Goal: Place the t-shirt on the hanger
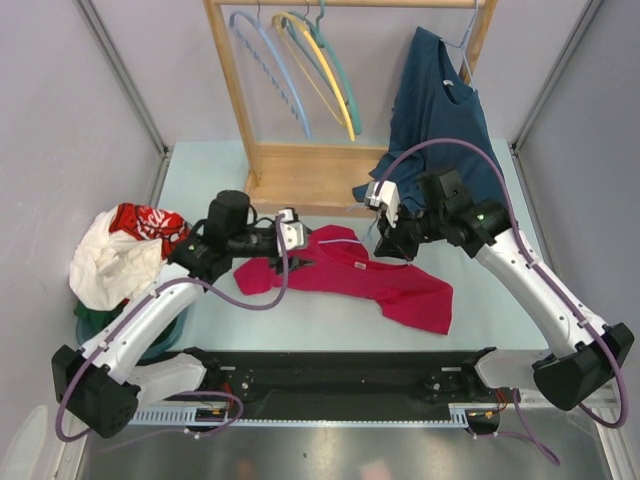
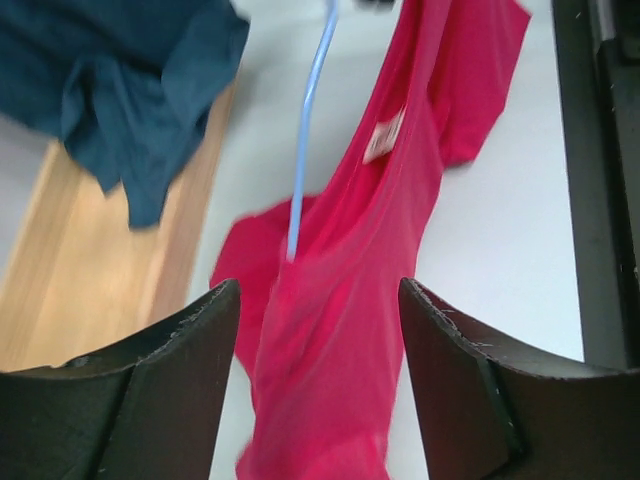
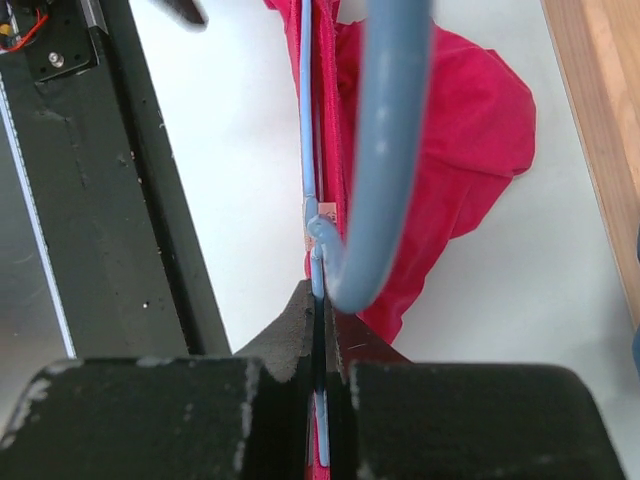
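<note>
On table (image 1: 200, 170), crumpled red tee (image 1: 400, 285), hanger (image 2: 310, 120) prob. in neck

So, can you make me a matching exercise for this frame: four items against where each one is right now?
Items:
1. t-shirt
2. hanger
3. dark blue shirt
4. red-and-white garment

Places:
a. hanging on the wooden rack
b. spread on the table between the two arms
c. pinched in the shut right gripper
d. heaped at the far left of the top view

Pairs: 1-b, 2-c, 3-a, 4-d.
</note>
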Robot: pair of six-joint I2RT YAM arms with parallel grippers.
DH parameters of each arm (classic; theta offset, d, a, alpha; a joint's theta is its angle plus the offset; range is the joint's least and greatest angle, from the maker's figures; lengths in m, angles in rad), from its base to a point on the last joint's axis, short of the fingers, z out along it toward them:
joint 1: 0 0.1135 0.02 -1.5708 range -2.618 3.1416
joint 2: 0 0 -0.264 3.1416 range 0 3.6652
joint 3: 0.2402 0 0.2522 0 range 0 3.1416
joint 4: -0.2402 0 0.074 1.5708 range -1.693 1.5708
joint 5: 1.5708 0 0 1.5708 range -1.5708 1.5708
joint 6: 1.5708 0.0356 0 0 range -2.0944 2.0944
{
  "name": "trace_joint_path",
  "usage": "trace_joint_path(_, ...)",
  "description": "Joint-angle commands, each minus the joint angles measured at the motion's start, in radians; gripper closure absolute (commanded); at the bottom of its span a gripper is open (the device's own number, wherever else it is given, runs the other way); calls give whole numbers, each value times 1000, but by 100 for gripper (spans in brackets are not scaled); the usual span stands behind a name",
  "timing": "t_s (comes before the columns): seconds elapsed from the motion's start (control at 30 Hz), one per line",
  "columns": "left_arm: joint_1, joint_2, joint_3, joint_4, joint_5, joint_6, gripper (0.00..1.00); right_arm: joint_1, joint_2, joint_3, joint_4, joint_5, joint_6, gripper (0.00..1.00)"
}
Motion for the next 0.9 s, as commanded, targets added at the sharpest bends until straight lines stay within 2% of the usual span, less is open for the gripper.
trace_joint_path(0.0,-152,-1,83,141,-139,-52,29,-2,-25,77,-14,1,49,100)
trace_joint_path(0.17,-282,72,140,176,-246,-16,32,9,-37,101,-43,-5,58,100)
trace_joint_path(0.33,-390,127,172,159,-323,20,41,55,-75,100,-67,30,50,100)
trace_joint_path(0.43,-404,143,175,144,-329,15,57,60,-103,88,-74,36,53,100)
trace_joint_path(0.47,-404,144,173,144,-334,8,70,61,-112,83,-72,36,55,100)
trace_joint_path(0.53,-404,146,173,124,-343,4,80,69,-135,63,-75,36,43,100)
trace_joint_path(0.57,-404,143,173,115,-345,4,93,75,-144,55,-75,41,32,100)
trace_joint_path(0.6,-404,143,170,109,-345,3,99,80,-149,46,-77,50,20,100)
trace_joint_path(0.63,-404,138,167,98,-342,3,100,81,-161,40,-74,68,6,100)
trace_joint_path(0.67,-402,132,161,95,-340,3,100,78,-168,32,-74,74,6,91)
trace_joint_path(0.7,-399,111,140,96,-337,4,100,72,-172,31,-77,75,7,44)
trace_joint_path(0.73,-395,98,127,98,-316,10,100,63,-183,26,-77,67,19,17)
trace_joint_path(0.77,-390,83,100,99,-305,17,100,39,-192,12,-77,62,23,1)
trace_joint_path(0.87,-335,33,72,109,-224,0,100,-23,-243,-52,-103,39,9,0)
